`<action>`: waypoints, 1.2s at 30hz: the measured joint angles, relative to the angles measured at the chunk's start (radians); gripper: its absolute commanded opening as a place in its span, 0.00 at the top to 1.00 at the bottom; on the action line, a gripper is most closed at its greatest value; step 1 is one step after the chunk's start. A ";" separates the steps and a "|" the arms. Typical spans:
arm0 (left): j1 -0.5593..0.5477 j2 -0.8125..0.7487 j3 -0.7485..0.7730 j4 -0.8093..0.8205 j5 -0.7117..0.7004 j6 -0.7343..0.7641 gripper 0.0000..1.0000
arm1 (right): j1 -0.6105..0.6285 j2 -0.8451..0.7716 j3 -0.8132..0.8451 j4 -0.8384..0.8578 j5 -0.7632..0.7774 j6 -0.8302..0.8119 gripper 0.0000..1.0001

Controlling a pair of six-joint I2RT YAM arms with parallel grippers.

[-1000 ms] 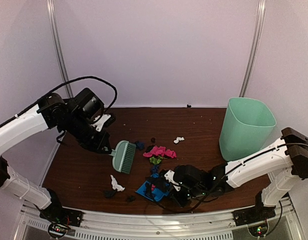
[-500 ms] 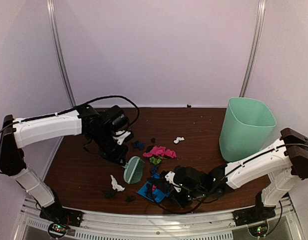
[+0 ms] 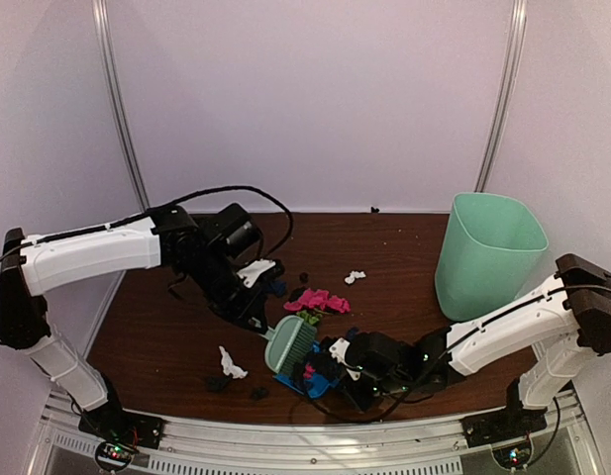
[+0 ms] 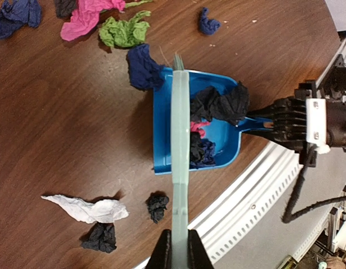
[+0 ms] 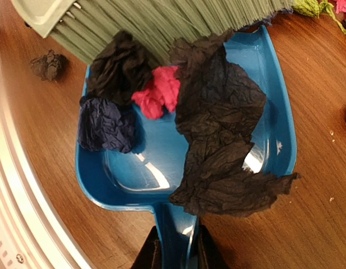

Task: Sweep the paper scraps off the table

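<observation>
Scraps (image 5: pixel 217 129) lay partly gathered: several wads in the dustpan (image 5: pixel 133 168), its handle pinched by the right gripper (image 5: pixel 175 252). The left gripper (image 4: pixel 176 246), clamped tight on the brush (image 4: pixel 180 140), held bristles at the pan's mouth. Pink, green, white ones littered the table (image 4: pixel 60 123), unswept.

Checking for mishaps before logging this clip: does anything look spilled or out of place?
One thing: the big black paper in the dustpan hangs over its rim beside the handle and could slip out. Otherwise only unswept scraps lie on the table.
</observation>
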 measured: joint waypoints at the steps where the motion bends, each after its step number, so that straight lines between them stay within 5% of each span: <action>1: 0.000 -0.007 0.002 -0.002 0.014 -0.001 1.00 | 0.000 0.000 -0.001 0.003 0.003 0.001 1.00; 27: -0.002 -0.105 0.374 -0.223 -0.188 -0.020 1.00 | 0.000 -0.301 -0.109 -0.001 0.148 0.075 1.00; 36: 0.005 -0.186 0.343 -0.227 -0.352 -0.053 1.00 | -0.007 -0.350 0.005 -0.169 0.224 0.108 1.00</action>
